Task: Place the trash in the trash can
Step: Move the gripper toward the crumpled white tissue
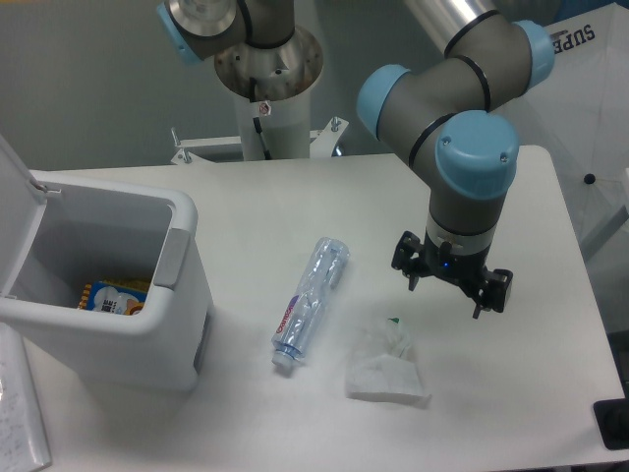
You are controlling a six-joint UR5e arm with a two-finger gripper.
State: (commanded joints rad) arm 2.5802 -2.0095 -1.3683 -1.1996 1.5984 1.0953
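A crushed clear plastic bottle (310,305) with a red-and-blue label lies flat on the white table, cap end toward the front. A crumpled translucent white wrapper (385,366) rests to its right, nearer the front edge. The white trash can (108,290) stands at the left with its lid swung open; an orange-and-blue packet lies inside. My gripper (448,289) hangs above the table, up and to the right of the wrapper, apart from both pieces of trash. Its fingers are spread and hold nothing.
The arm's white pedestal (267,84) rises at the back centre of the table (550,324). A white sheet with lettering (590,108) hangs at the right. The can's open lid (18,206) leans at the far left.
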